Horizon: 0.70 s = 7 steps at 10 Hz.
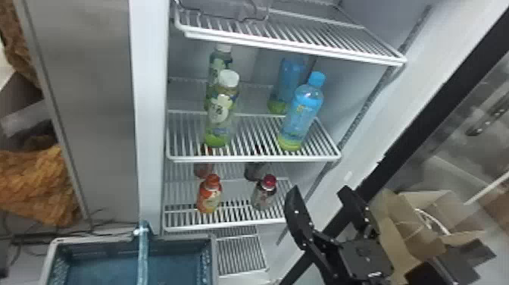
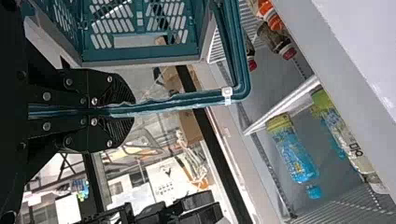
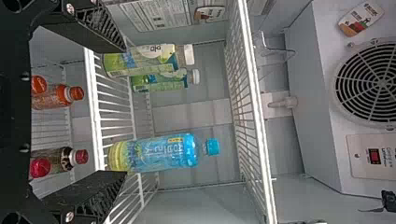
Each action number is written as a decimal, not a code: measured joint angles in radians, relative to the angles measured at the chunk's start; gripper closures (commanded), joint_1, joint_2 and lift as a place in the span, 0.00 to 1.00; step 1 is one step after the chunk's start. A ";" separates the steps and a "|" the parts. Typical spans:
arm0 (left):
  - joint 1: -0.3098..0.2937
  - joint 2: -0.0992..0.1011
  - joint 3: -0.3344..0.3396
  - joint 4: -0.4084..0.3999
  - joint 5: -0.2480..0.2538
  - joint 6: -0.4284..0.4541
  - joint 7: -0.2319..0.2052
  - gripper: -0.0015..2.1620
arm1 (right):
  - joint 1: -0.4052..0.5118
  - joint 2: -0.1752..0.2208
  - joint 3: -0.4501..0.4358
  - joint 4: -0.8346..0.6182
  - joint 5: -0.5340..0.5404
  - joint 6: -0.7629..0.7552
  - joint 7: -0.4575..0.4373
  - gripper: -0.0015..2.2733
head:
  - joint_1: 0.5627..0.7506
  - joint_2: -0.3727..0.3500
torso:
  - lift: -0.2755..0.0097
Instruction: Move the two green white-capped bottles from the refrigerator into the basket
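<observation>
While the basket handle (image 2: 177, 101) is gripped by the left end effector (image 2: 133, 111), the open right end effector (image 3: 125, 111) should be centred on the nearer green white-capped bottle (image 1: 220, 113) of the pair left of the front blue-capped bottle (image 1: 302, 111) and closed at mid-body.

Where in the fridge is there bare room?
On the middle shelf, between the front green bottle and front blue bottle; on the lower shelf, between the front orange-capped bottle and front red-capped bottle. Crowded: the middle shelf's left, with another green bottle behind the first.
</observation>
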<state>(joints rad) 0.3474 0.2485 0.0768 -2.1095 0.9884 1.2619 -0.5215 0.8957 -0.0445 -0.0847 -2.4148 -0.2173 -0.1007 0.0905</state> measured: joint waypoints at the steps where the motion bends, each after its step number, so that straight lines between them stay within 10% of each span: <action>1: 0.002 0.000 0.000 0.000 0.004 -0.006 0.000 0.56 | 0.000 0.000 0.000 -0.001 0.000 0.000 0.000 0.04 | 0.70 0.03 | 0.95; 7: 0.004 0.000 0.000 0.000 0.010 -0.008 0.000 0.56 | -0.104 -0.023 0.033 0.091 0.031 -0.002 0.006 0.04 | 0.70 0.05 | 0.95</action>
<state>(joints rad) 0.3516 0.2482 0.0772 -2.1095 0.9979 1.2541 -0.5214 0.7919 -0.0677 -0.0520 -2.3234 -0.1864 -0.1029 0.0963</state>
